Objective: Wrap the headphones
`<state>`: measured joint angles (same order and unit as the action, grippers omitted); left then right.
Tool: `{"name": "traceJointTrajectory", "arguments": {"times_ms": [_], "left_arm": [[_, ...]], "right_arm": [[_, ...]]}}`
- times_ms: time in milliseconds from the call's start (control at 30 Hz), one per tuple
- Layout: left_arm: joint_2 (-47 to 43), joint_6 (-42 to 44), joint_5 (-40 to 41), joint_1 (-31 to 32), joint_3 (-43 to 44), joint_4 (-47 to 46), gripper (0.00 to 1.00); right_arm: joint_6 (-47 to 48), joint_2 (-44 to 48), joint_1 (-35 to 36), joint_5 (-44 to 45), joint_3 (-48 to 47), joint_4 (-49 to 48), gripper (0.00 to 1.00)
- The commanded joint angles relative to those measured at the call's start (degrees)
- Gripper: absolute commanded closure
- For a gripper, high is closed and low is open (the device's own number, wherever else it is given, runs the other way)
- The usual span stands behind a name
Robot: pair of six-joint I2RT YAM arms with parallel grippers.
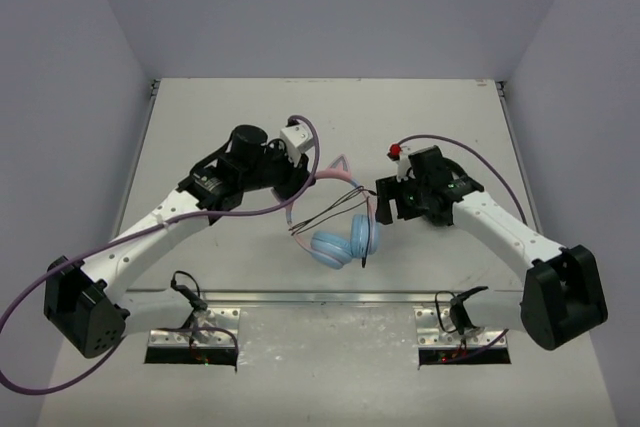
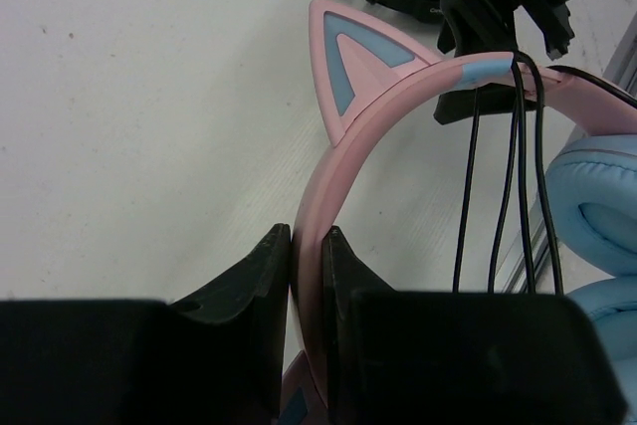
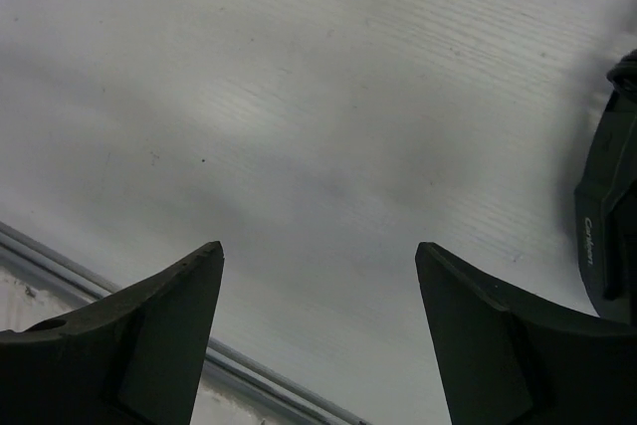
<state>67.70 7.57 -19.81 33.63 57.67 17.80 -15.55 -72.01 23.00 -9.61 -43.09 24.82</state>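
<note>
Pinching the headphones (image 2: pixel 370 106) by their pink headband in my left gripper (image 2: pixel 307 246); right gripper (image 3: pixel 318 261) jaws apart above the table (image 3: pixel 299 97).

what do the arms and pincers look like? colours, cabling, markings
The left arm and right arm have white links, black joint housings and bulky black base blocks. A purple cable runs loose along each. A small red tab sits by the right wrist. The left pincer and right pincer are black, with wedge-shaped fingers tapering to the tips.

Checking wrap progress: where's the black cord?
In the left wrist view, the cord drapes over the pink headband, right of the cat ear, beside the blue ear cup.
</note>
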Motion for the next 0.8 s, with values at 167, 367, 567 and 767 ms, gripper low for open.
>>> {"name": "traceJointTrajectory", "arguments": {"times_ms": [167, 367, 567, 767], "left_arm": [[1.73, 2.08, -4.35, -0.84, 6.22, -1.73, 1.00], [2.96, 3.77, -7.95, -0.76, 6.40, 1.27, 1.00], [5.16, 4.47, -13.06, -0.84, 7.11, 3.82, 1.00], [7.43, 4.38, -15.60, -0.58, 6.57, 3.73, 1.00]], "right_arm": [[-6.94, -1.73, -9.09, 2.12, -11.11, 11.80, 0.21], [-7.66, -1.64, -14.04, 3.28, -20.70, 17.10, 0.14], [-2.65, -1.30, -14.48, -10.34, -25.80, 15.96, 0.17], [5.88, -5.24, -7.20, -15.35, -40.13, 26.77, 0.26]]}}
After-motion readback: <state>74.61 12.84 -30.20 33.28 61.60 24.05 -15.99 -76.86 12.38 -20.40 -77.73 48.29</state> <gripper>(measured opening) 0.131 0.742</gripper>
